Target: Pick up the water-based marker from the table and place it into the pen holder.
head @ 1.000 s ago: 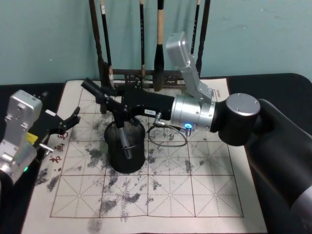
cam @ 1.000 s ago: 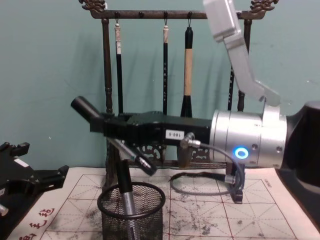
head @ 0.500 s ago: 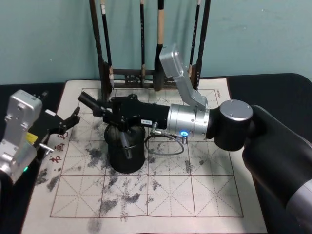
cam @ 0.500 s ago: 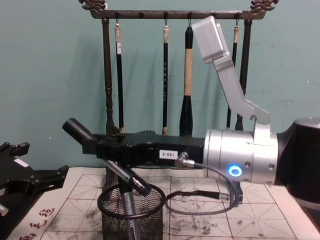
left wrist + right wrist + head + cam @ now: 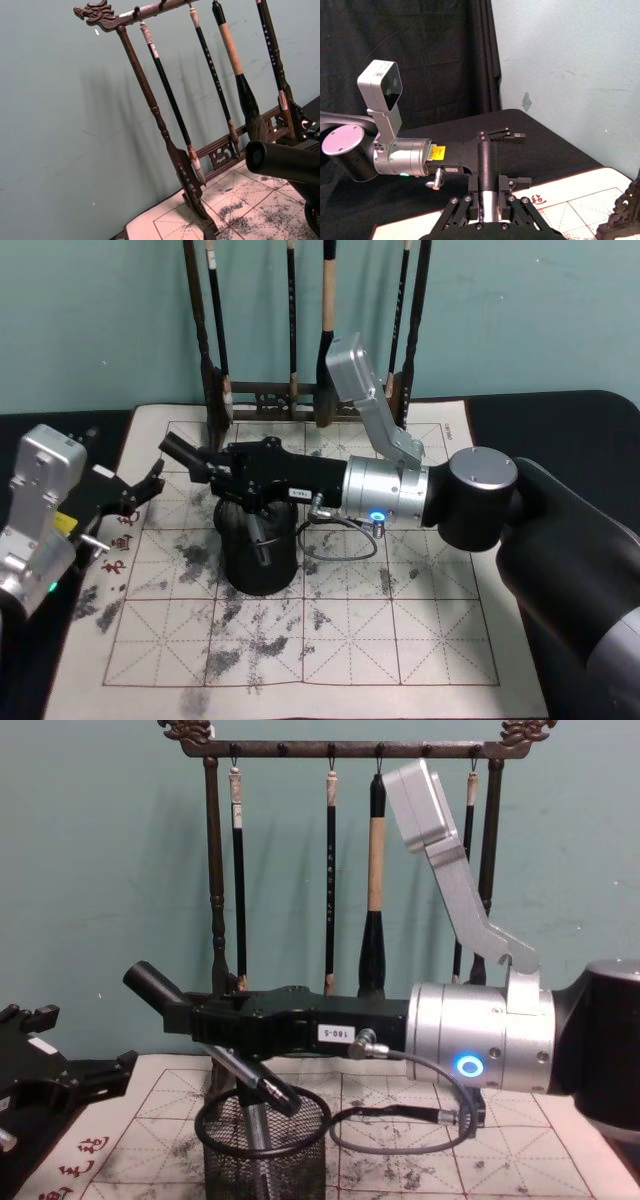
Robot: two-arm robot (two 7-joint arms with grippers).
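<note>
Your marker stands tilted inside the pen holder, at nine o'clock of the mat. Right gripper above the rim, fingers clamped on the marker. Left gripper parked at nine o'clock, fingers apart.

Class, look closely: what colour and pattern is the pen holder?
The pen holder is black wire mesh with a solid black rim, clearest in the chest view.

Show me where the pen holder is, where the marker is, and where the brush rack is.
pen holder (image 5: 262, 1164): chest view, on its mesh wall.
marker (image 5: 255, 1135): chest view, on its grey barrel inside the cup.
brush rack (image 5: 150, 97): left wrist view, on its upright post.
</note>
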